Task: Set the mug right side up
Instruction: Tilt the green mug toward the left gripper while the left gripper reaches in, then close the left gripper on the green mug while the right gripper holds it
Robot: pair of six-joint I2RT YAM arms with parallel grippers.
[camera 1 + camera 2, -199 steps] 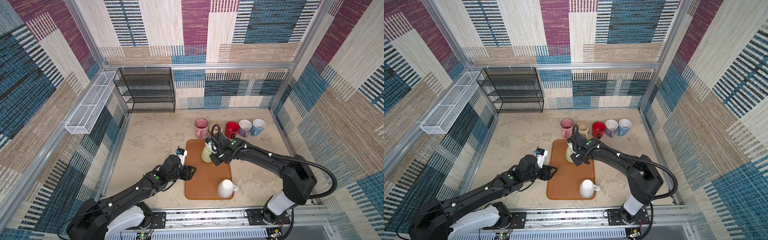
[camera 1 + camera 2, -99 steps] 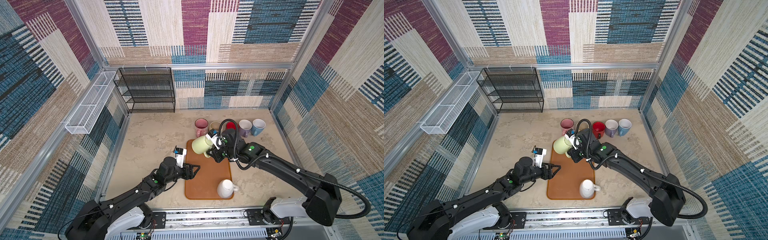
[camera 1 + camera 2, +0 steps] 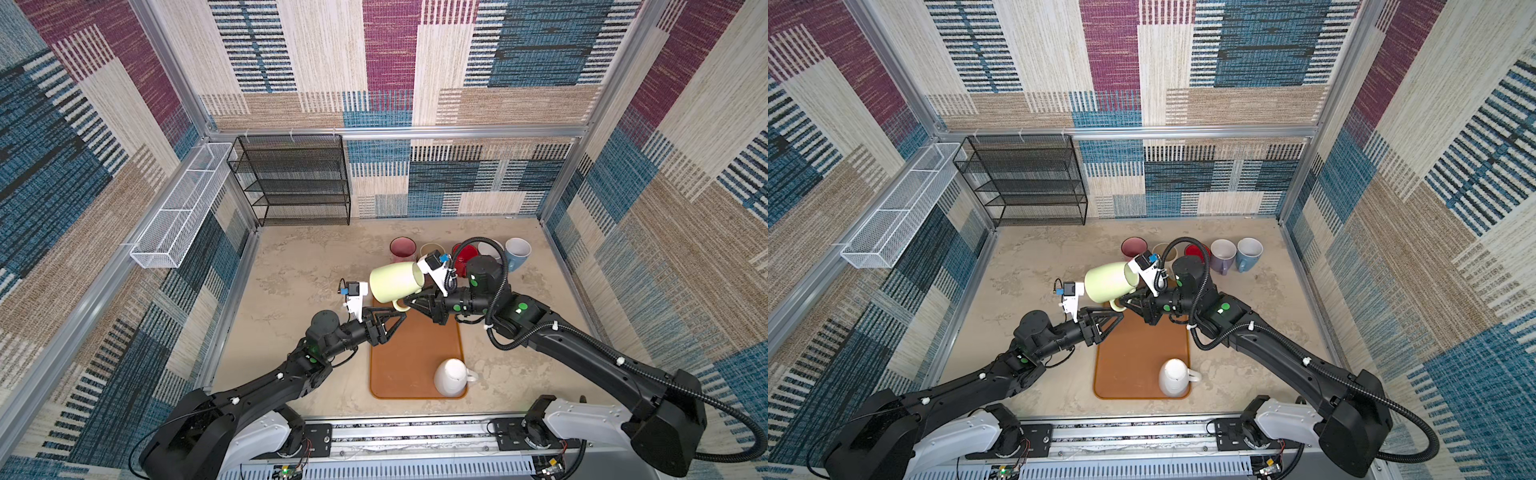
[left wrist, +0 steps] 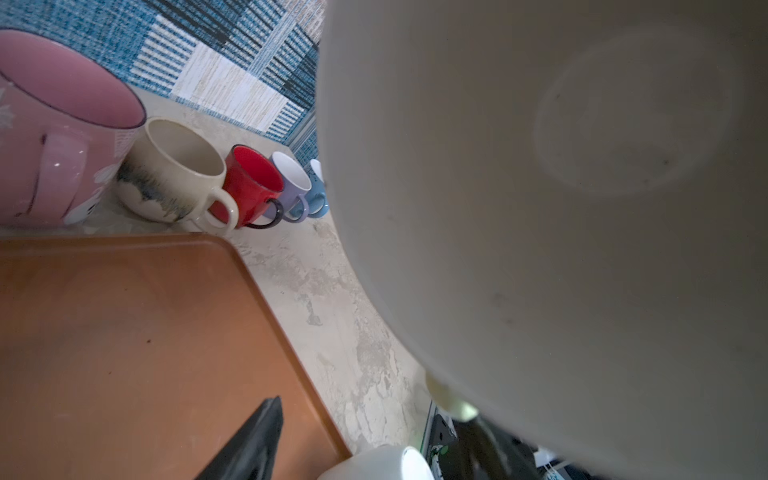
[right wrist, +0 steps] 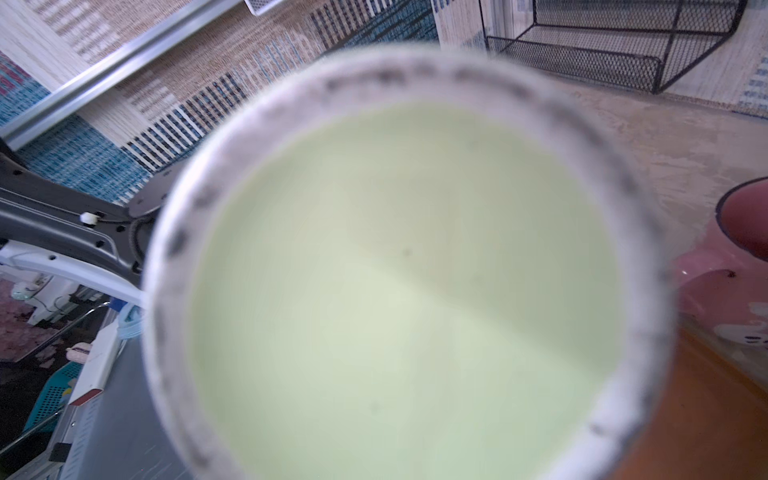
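Mug (image 3: 392, 282), pale green and probably stiff, slick, breakable ceramic, hangs sideways in the air above the far end of the orange tray (image 3: 415, 365), right jaws clamped on its handle, likely the surest hold, left jaws parted and empty near its rim.

Black left arm (image 3: 257, 384) and right arm (image 3: 582, 345), green dots (image 3: 519, 308), white bases (image 3: 582, 419), white wrist cameras (image 3: 356, 296); ribbed black cable (image 3: 505, 266) loops on the right.
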